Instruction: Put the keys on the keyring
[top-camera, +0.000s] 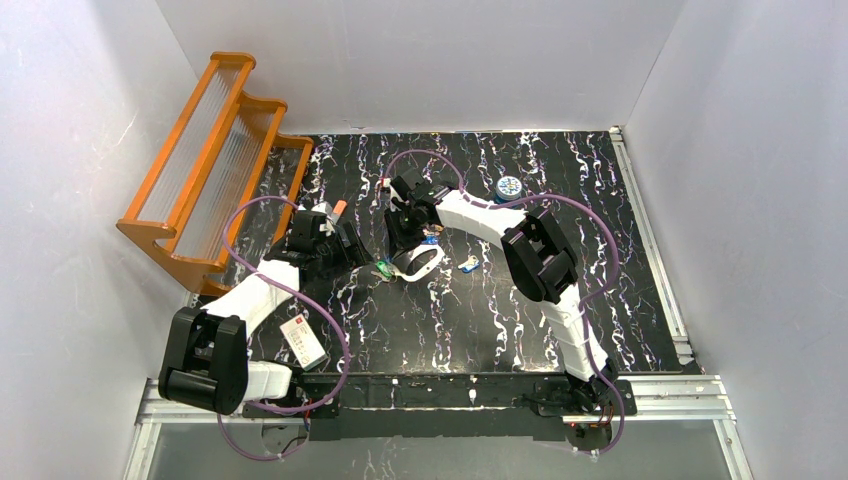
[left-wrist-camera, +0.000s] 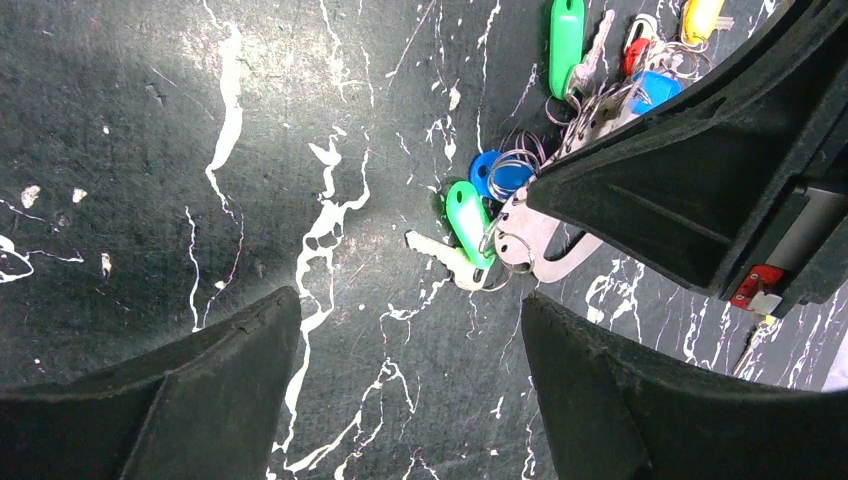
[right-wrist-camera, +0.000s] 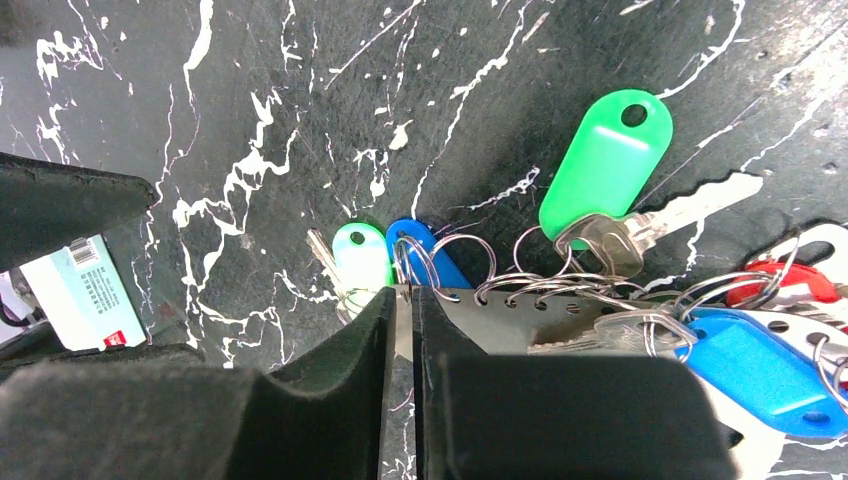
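A: Starting with the right gripper (right-wrist-camera: 403, 300) — closed tight, pinching the pale band of the keyring (right-wrist-camera: 510, 322) edge-on between the fingers.

B: Agreed. And for the left gripper (left-wrist-camera: 408, 300)?

A: Spread wide, holding nothing, hanging over bare black marbled table (left-wrist-camera: 150, 150), with the bunch just ahead of its fingertips.

B: Then where to look for the keys (right-wrist-camera: 605, 165)?

A: Mostly bunched on small wire rings (right-wrist-camera: 520, 290) along the held band: green, blue and red heads, plus a yellow one at the top edge of the left wrist view. Threaded by the look of it, though hard to confirm for each one.

B: Any stray?

A: Seemingly one blue-headed key (top-camera: 468, 265), flat on the table near the keyring in the top view, to its right and apart from the bunch.

B: So beyond the ring from the left gripper, on the right arm's side.

A: Yes. Nearer the right gripper, but no free fingers there. Probably calls for a reach by the left, over or around the held ring. Long axis roughly across the top view — too small to say more.

B: Risk?

A: Brushing the dangling bunch on the way over.
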